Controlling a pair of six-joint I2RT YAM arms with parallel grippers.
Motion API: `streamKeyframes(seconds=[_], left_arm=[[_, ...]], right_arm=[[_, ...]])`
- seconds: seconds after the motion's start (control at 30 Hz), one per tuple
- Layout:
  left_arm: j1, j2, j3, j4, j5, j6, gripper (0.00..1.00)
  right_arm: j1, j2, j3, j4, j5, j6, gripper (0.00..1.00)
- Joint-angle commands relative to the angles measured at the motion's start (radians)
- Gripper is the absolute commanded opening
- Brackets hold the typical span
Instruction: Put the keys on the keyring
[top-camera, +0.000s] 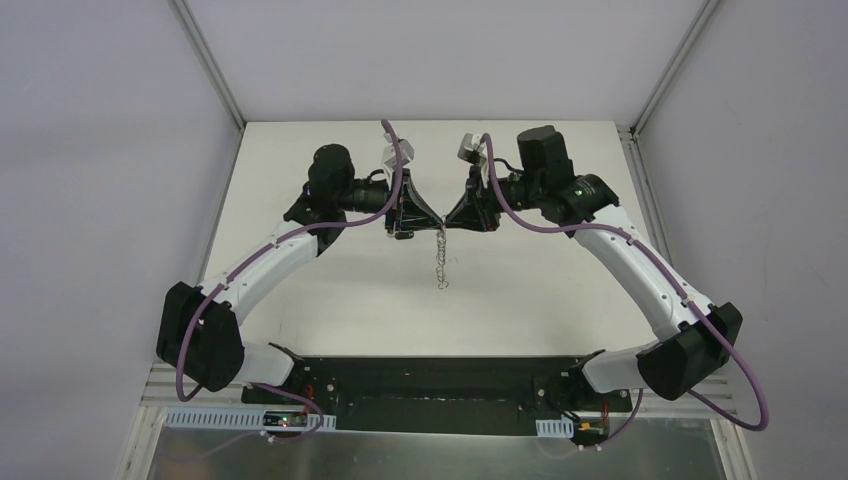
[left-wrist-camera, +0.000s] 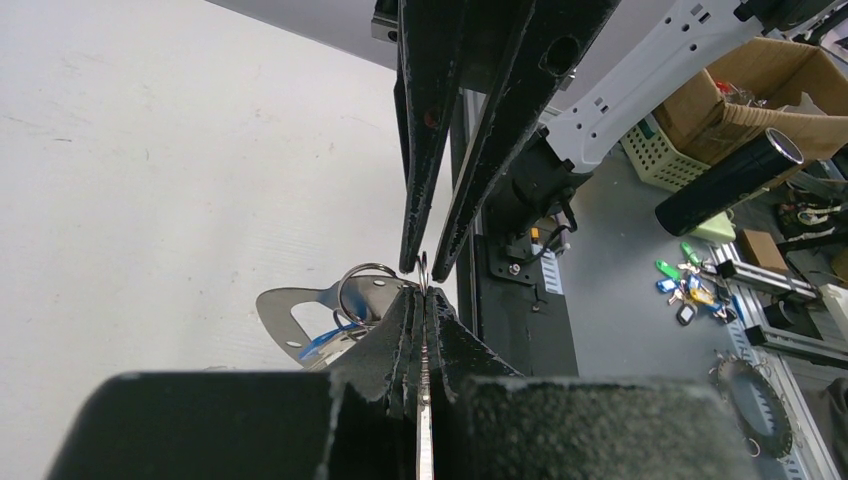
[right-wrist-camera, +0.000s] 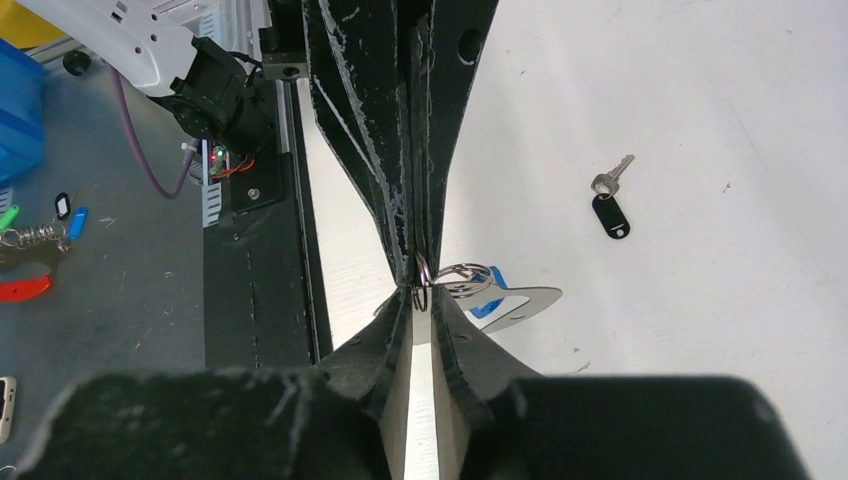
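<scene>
My left gripper (top-camera: 432, 220) and right gripper (top-camera: 450, 222) meet tip to tip above the middle of the white table. Between them is a small split ring (right-wrist-camera: 422, 283) of the keyring. The keyring's silvery plate (left-wrist-camera: 290, 315) hangs just beyond the tips, with a larger ring (left-wrist-camera: 365, 290) and the blue-tagged key (right-wrist-camera: 487, 302) on it. Its row of clips (top-camera: 441, 262) dangles below. The left gripper (left-wrist-camera: 425, 300) is shut on thin metal. The right gripper (right-wrist-camera: 422, 300) is closing on the small ring. The black-headed key (right-wrist-camera: 607, 208) lies alone on the table.
The black base plate (top-camera: 430, 385) runs along the table's near edge. Off the table stand a cardboard box (left-wrist-camera: 760, 85), a black cylinder (left-wrist-camera: 730, 180) and several spare tagged keys (left-wrist-camera: 690, 290).
</scene>
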Motion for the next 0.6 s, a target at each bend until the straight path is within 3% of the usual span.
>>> streamKeyframes(seconds=[0.0,0.17,0.3,0.43,0.57], left_arm=[[-0.007,-0.012,-0.001,0.051,0.031,-0.004,0.0],[-0.006,-0.008,-0.001,0.066,0.031,-0.014,0.0],[-0.005,-0.01,0.008,0.04,0.032,0.013,0.0],[-0.005,-0.022,0.035,-0.065,0.033,0.11,0.16],[-0.005,-0.045,0.114,-0.34,0.011,0.365,0.31]], right_arm=[[0.006,-0.007,0.015,0.03,-0.051,0.01,0.11],[0.006,-0.011,0.019,0.015,-0.06,-0.01,0.01],[0.007,-0.017,0.034,-0.021,-0.027,-0.052,0.0],[0.029,-0.008,0.062,-0.072,0.037,-0.087,0.0],[0.073,0.014,0.118,-0.148,0.108,-0.132,0.0]])
